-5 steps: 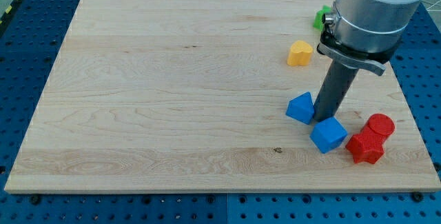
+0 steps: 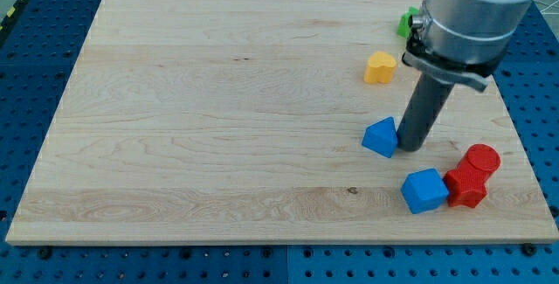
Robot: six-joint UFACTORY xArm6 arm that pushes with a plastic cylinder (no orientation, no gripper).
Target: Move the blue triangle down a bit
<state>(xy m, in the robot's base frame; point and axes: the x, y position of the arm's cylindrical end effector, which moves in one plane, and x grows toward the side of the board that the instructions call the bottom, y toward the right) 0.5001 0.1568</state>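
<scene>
Pale wooden board [image 2: 218, 118] lies on a blue perforated table [image 2: 35, 83], and you are looking at it from the near edge. You have no fingers to read on this arm: it ends in a straight dark rod [image 2: 424, 114], so nothing is gripped. My tip [image 2: 410, 148] sits on the board just to the right of the blue triangle [image 2: 381, 136], touching or all but touching its right side. You will find that triangle in the right half of the board, a little nearer than the middle. Nearer and to the right, apart from the tip, a blue cube [image 2: 424, 190] rests against a red block [image 2: 465, 187], with a red cylinder [image 2: 481, 159] just behind it. Farther off, a yellow heart [image 2: 380, 67] lies alone, and a green block [image 2: 407, 23] shows partly behind the arm at the far right edge.
</scene>
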